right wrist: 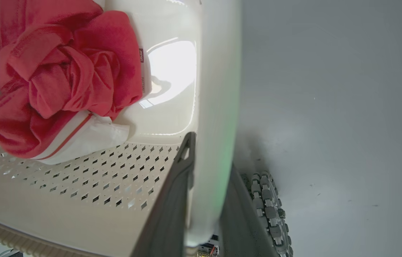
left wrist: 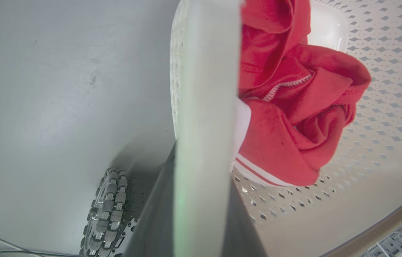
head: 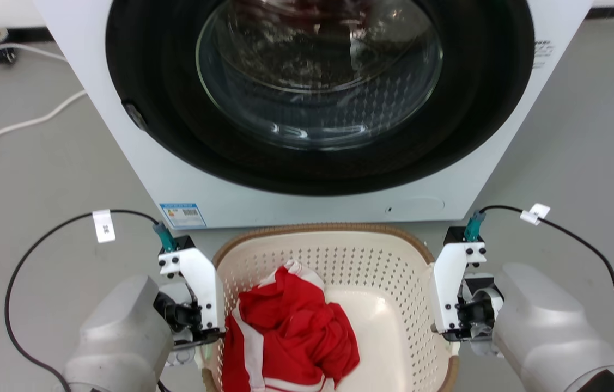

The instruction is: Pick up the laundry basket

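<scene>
Gripping Both Handles, With the Laundry Basket (head: 372,261) Ready to Rise

The left tool (head: 200,321) is clenched on one white side handle (left wrist: 204,89), a dark finger pressing each face. The right tool (right wrist: 204,200) grasps the opposite handle (right wrist: 218,107) the same way. Holding both sides at once should, I judge, keep the load level during the lift. Between the tools, the basket appears to rest on the grey floor (head: 40,179). It holds a crumpled red and white garment (head: 290,326), bunched nearer the left tool. Beyond both tools stands the washing machine (head: 285,201), its glass door facing the basket.
</scene>
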